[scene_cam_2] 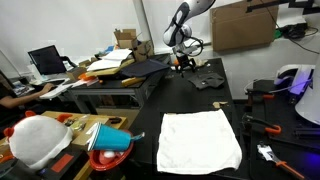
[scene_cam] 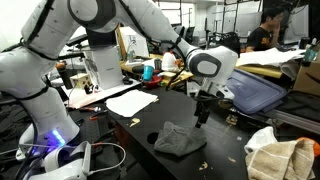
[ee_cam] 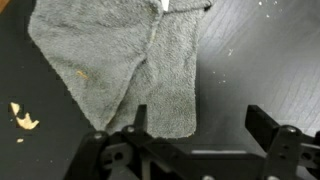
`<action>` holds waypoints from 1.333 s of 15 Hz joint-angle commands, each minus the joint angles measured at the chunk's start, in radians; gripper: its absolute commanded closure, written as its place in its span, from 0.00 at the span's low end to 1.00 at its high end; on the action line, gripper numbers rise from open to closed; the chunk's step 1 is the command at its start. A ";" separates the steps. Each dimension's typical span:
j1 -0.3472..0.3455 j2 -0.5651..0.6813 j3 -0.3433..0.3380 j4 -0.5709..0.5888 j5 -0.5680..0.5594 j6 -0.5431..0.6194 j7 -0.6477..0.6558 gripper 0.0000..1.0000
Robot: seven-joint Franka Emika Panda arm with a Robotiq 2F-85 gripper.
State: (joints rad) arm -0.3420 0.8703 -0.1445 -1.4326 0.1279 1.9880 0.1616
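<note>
A grey folded towel [ee_cam: 120, 70] lies on the black table [ee_cam: 260, 60]; it also shows in both exterior views [scene_cam: 178, 139] [scene_cam_2: 207, 81]. My gripper [ee_cam: 200, 120] is open and empty, hanging above the table just beside the towel's near edge; one finger sits over the towel's corner, the other over bare table. In the exterior views the gripper [scene_cam: 203, 112] [scene_cam_2: 186, 62] hovers a little above the towel. A white cloth [scene_cam_2: 200, 139] lies spread flat on the same table, far from the gripper.
Crumbs [ee_cam: 22, 118] lie on the table beside the towel. A dark blue bin [scene_cam: 255, 95], papers [scene_cam: 130, 103], a cardboard box [scene_cam_2: 243, 24], a teal cup [scene_cam_2: 112, 140], tools [scene_cam_2: 262, 125] and a beige towel [scene_cam: 283, 158] surround the table.
</note>
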 commanded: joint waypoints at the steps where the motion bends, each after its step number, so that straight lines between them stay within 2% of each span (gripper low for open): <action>1: 0.019 0.017 -0.029 0.007 0.071 0.056 0.154 0.00; 4: 0.028 0.012 -0.044 -0.011 0.094 0.088 0.235 0.00; 6: 0.024 -0.010 -0.045 -0.025 0.086 0.037 0.223 0.28; 11: 0.017 -0.050 -0.047 -0.034 0.066 -0.135 0.165 0.66; 15: 0.040 -0.040 -0.078 -0.022 0.008 -0.163 0.173 0.97; 20: 0.062 -0.012 -0.085 -0.028 -0.041 -0.062 0.175 1.00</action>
State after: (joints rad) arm -0.3086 0.8602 -0.2139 -1.4373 0.1061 1.8682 0.3421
